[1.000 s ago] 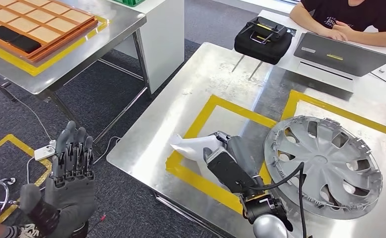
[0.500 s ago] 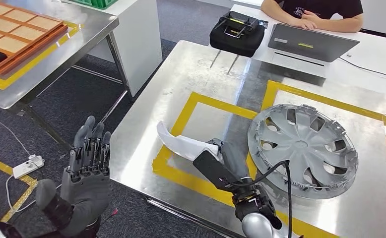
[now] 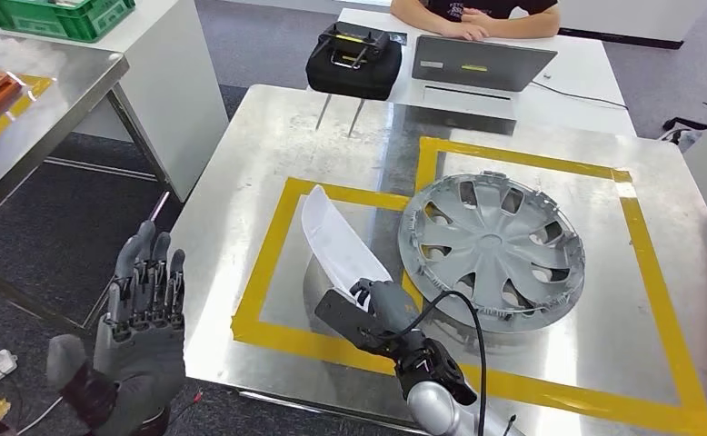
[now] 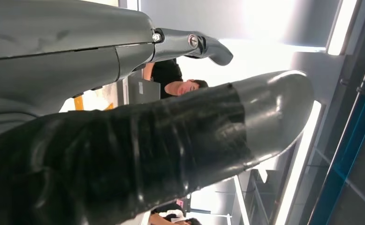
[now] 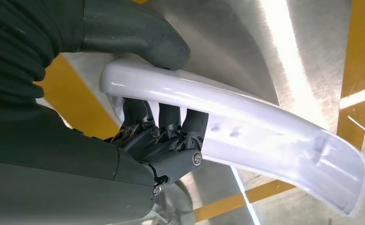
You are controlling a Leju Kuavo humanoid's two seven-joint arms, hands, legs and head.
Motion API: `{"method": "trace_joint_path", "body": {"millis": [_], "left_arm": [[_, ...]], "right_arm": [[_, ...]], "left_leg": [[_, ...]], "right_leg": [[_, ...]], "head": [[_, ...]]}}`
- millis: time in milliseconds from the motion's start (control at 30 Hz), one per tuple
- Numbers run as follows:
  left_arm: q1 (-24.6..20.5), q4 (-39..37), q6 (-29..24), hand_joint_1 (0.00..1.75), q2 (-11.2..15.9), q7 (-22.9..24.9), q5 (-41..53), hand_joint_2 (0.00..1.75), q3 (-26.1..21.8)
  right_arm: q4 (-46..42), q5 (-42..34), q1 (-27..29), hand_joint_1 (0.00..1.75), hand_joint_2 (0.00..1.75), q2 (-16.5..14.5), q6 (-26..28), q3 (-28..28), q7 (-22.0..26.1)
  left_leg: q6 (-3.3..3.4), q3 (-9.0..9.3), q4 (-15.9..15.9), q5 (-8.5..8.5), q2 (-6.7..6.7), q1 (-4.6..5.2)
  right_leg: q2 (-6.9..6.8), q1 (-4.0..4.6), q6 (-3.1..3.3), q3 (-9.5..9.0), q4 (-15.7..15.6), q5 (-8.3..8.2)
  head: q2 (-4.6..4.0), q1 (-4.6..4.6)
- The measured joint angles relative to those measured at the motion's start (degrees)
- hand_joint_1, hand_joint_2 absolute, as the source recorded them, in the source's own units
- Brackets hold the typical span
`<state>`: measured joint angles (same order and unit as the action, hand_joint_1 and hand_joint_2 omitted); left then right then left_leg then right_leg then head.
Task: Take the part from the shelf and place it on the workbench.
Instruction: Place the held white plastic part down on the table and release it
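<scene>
The part is a long, curved white plastic piece point(image 3: 336, 241). My right hand point(image 3: 377, 313) grips its near end over the metal workbench point(image 3: 268, 136), inside the left yellow tape square. In the right wrist view the thumb point(image 5: 138, 33) presses one side of the white part point(image 5: 246, 136) and the fingers point(image 5: 164, 119) curl under the other. Whether the part touches the bench top I cannot tell. My left hand point(image 3: 141, 313) is raised off the bench's near left corner, fingers straight and apart, holding nothing. The left wrist view shows that hand point(image 4: 124, 140) close up.
A grey wheel cover point(image 3: 491, 245) lies on the bench just right of the part, inside the right tape square. A black case point(image 3: 354, 59) and a laptop point(image 3: 477, 62) sit beyond the far edge, where a person point(image 3: 472, 14) sits. A second table point(image 3: 23, 118) stands left, with a green crate point(image 3: 54, 14) behind it.
The whole picture has shifted, so the camera has turned toward the workbench. My right hand still grips the white part, whose free end now points further away. My left hand stays raised.
</scene>
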<state>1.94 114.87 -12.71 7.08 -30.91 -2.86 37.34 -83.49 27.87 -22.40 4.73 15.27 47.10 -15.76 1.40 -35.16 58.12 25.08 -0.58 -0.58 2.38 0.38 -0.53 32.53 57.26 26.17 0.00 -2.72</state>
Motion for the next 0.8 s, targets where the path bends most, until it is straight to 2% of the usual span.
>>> {"method": "trace_joint_path", "body": {"millis": [100, 133, 167, 233, 267, 367, 467, 533, 633, 800], "left_arm": [[-0.12, -0.29, 0.29, 0.0, -0.29, 0.08, -0.27, 0.0, -0.01], [-0.22, -0.4, 0.34, 0.0, -0.38, 0.09, -0.34, 0.0, -0.01], [-0.36, -0.48, 0.39, 0.0, -0.44, 0.11, -0.38, 0.0, -0.01], [-0.58, -0.61, 0.47, 0.0, -0.54, 0.12, -0.56, 0.0, -0.01], [-0.63, -0.66, 0.51, 0.0, -0.59, 0.1, -0.67, 0.0, -0.01], [-0.66, -0.81, 0.68, 0.0, -0.73, -0.1, -0.93, 0.0, -0.01], [-0.68, -0.96, 0.8, 0.0, -0.79, -0.29, -1.05, 0.0, -0.01], [-0.69, -1.06, 0.84, 0.0, -0.79, -0.31, -1.1, 0.0, -0.01], [-0.7, -1.22, 0.84, 0.0, -0.79, -0.4, -1.21, 0.0, -0.01], [-0.7, -1.3, 0.79, 0.0, -0.79, -0.57, -1.27, 0.0, -0.01]], "right_arm": [[2.39, -0.6, -1.17, 1.75, 1.75, -0.55, 0.07, 0.22, 0.01], [3.11, -0.81, -1.6, 1.4, 1.75, -0.74, 0.15, 0.33, 0.12], [3.77, -1.16, -1.98, 0.96, 1.75, -0.96, 0.25, 0.44, 0.45], [4.86, -2.45, -2.4, 0.09, 1.75, -1.38, 0.43, 0.59, 1.8], [5.21, -3.71, -2.41, 0.0, 1.75, -1.55, 0.41, 0.62, 3.02], [5.74, -9.06, -1.88, 0.0, 1.75, -2.05, -0.18, 0.77, 7.64], [6.09, -12.52, -1.49, 0.0, 1.75, -2.59, -0.74, 0.98, 10.28], [6.3, -13.45, -1.47, 0.0, 1.75, -2.71, -0.75, 1.01, 10.7], [6.57, -14.38, -1.19, 0.0, 1.75, -3.01, 0.4, 1.02, 10.92], [6.89, -14.74, -0.6, 0.0, 1.75, -3.55, 2.32, 0.98, 10.93]], "left_leg": [[0.19, 0.1, -0.04, -0.16, -0.04, 0.03], [0.29, 0.19, -0.05, -0.12, -0.03, 0.06], [0.42, 0.31, -0.05, -0.04, -0.02, 0.1], [0.76, 0.57, -0.05, 0.17, 0.0, 0.18], [0.89, 0.64, -0.05, 0.22, -0.01, 0.22], [1.09, 0.61, -0.04, 0.16, -0.04, 0.38], [1.17, 0.53, -0.03, 0.11, -0.07, 0.54], [1.18, 0.52, -0.02, 0.12, -0.06, 0.59], [1.19, 0.48, -0.03, 0.11, -0.05, 0.63], [1.17, 0.47, -0.07, 0.1, -0.05, 0.6]], "right_leg": [[-0.06, 0.08, 1.83, -0.01, -0.01, -0.01], [-0.06, 0.08, 2.14, 0.09, -0.12, 0.1], [-0.06, 0.08, 2.25, 0.15, -0.23, 0.19], [-0.06, 0.06, 2.19, 0.16, -0.48, 0.46], [-0.06, 0.04, 2.06, 0.06, -0.56, 0.53], [-0.07, -0.09, 1.52, 0.0, -0.71, 0.39], [-0.08, -0.31, 0.06, 0.01, -0.86, 0.06], [-0.09, -0.42, -0.6, -0.04, -0.91, -0.05], [-0.09, -0.47, -0.96, -0.55, -0.91, -0.13], [-0.09, -0.44, -1.06, -0.8, -0.89, -0.15]], "head": [[0.0, 0.7], [0.0, 0.91], [0.0, 1.1], [0.0, 1.35], [0.0, 1.49], [0.0, 1.81], [0.0, 1.99], [0.0, 2.07], [0.0, 2.14], [0.0, 2.18]]}}
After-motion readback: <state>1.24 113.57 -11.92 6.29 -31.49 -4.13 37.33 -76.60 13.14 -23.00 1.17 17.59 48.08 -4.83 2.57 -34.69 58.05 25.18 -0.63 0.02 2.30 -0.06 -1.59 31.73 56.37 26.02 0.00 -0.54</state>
